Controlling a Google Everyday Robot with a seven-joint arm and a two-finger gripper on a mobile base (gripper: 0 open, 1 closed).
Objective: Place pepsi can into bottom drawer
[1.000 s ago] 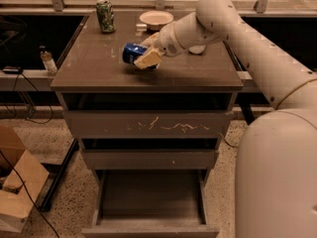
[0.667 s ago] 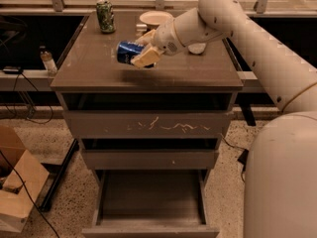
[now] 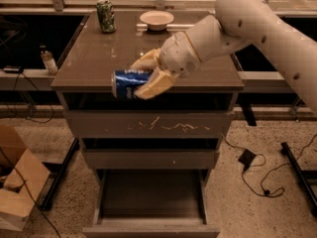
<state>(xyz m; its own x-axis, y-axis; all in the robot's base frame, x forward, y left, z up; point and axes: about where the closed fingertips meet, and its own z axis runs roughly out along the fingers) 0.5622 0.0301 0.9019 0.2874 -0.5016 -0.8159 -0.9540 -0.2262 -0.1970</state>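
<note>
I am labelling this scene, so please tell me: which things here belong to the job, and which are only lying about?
For the job: blue can, held sideways in the gripper over the front edge of the cabinet; open bottom drawer.
Lying about: green can, bowl, small bottle, cardboard box.

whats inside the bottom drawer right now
Nothing shows: the bottom drawer is open and its visible floor is bare. Its rear is hidden under the middle drawer front. The pepsi can is held sideways in the gripper, at the front edge of the cabinet top.
</note>
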